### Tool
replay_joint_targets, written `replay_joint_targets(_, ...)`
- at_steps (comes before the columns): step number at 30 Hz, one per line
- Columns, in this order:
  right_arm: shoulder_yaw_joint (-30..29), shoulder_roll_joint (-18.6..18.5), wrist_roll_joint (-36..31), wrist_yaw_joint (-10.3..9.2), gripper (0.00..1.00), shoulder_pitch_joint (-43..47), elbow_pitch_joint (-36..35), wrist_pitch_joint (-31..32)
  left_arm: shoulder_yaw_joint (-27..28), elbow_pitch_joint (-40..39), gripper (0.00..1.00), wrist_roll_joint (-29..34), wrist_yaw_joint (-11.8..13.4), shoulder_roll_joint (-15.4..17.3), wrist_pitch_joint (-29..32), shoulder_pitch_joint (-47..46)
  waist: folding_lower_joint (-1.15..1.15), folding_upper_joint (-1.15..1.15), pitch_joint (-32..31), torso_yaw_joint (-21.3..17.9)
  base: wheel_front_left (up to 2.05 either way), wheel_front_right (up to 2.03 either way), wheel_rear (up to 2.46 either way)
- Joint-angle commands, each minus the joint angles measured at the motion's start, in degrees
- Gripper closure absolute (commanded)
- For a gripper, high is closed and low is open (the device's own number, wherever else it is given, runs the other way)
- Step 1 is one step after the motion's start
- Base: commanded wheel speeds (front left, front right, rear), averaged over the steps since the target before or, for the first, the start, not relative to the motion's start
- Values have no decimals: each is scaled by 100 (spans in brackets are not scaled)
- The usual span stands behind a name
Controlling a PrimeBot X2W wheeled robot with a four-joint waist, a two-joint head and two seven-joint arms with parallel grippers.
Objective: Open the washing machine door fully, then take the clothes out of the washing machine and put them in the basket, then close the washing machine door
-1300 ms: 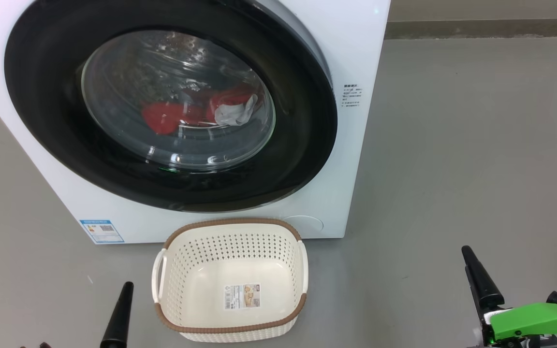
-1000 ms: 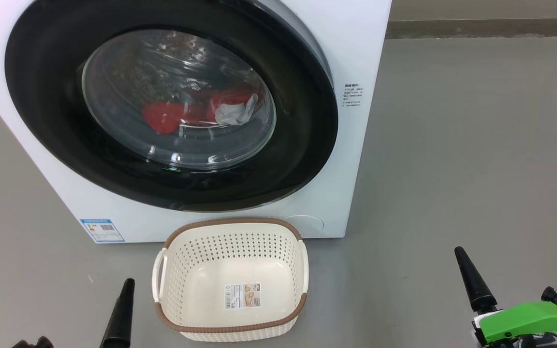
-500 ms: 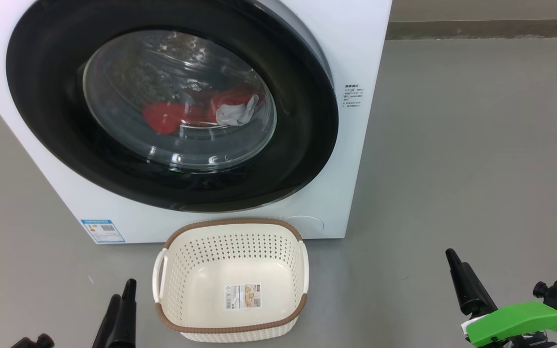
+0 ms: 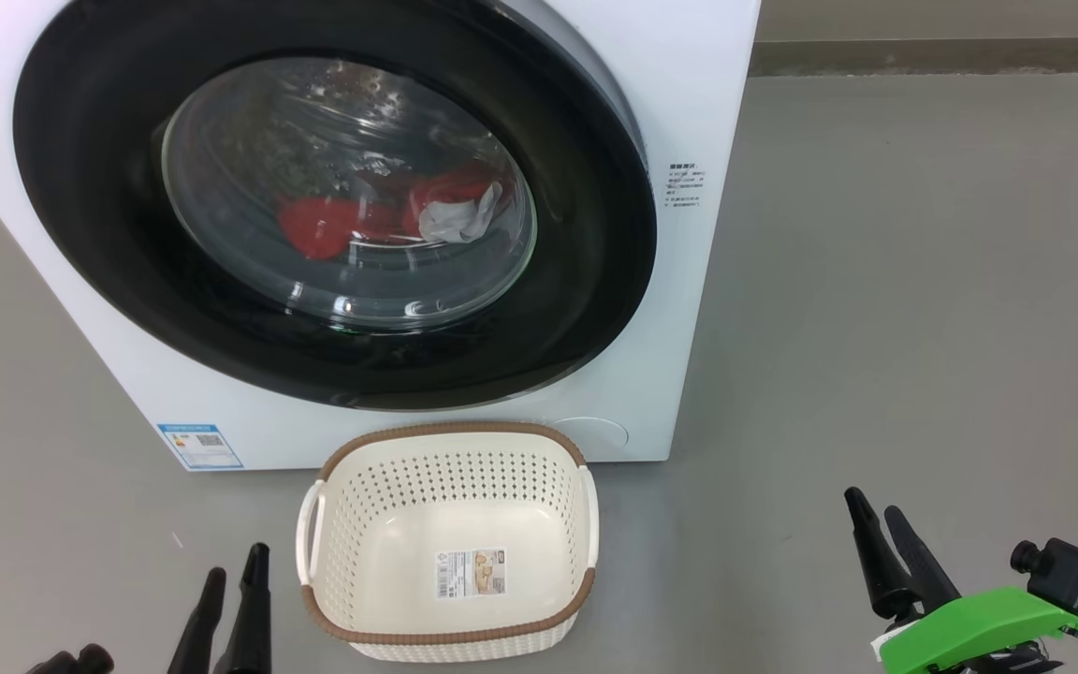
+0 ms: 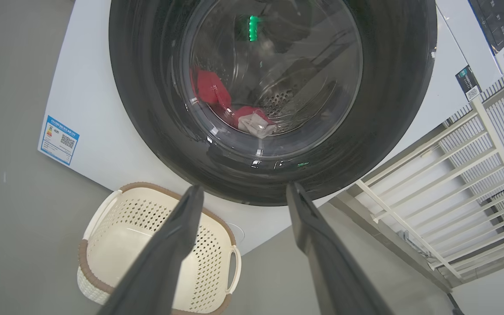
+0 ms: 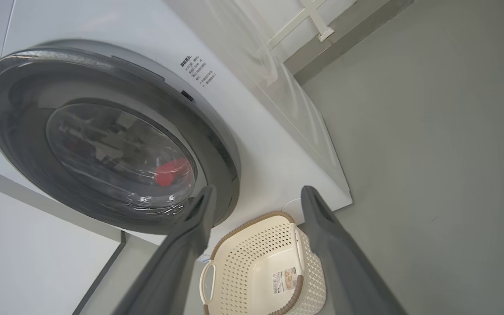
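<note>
L gripper (image 4: 238,560) is seen at btm-left of the head view, over the grey floor (image 4: 52,524) and just left of the basket (image 4: 380,505). Its jaws are released, w/ nothing between them. In its wrist view the two fingers are spread well apart.

A blue label (image 4: 199,446) is stuck on the washer (image 4: 707,84) at its lower-left front corner. The door (image 4: 90,187) is shut, flat against the front. Thru its window (image 4: 249,122) the clothes (image 4: 324,225) are seen inside the washer, low down: red fabric w/ a white piece at its right.

The basket is set on the floor directly in front of the washer, below the door and close to the front panel; whether it touches can't be told. A paper label (image 4: 470,573) is seen on its bare btm.

Small printed text (image 4: 686,185) is seen on the washer front, right of the door.

R gripper (image 4: 870,502) is seen at btm-right, well apart from the basket, jaws released and holding nothing. A green part (image 4: 969,627) sits behind its fingers.

In the L wrist view a white rail (image 5: 475,166) is seen beside the washer.
</note>
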Motion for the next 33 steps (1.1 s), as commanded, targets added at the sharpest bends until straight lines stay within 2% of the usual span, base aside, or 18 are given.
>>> replay_joint_targets(1, 92, -109, -162, -2, 0, -103, -132, -82, 89, -202, 0, 203, -22, 95, -94, -76, 0, 0, 2, 1, 0, 0, 0)
replay_joint_targets(33, 274, -210, -1955, -3, 0, -17, -178, -605, 113, -459, 0, 2384, -35, 128, -617, 75, 0, 0, 32, 45, 0, 0, 0)
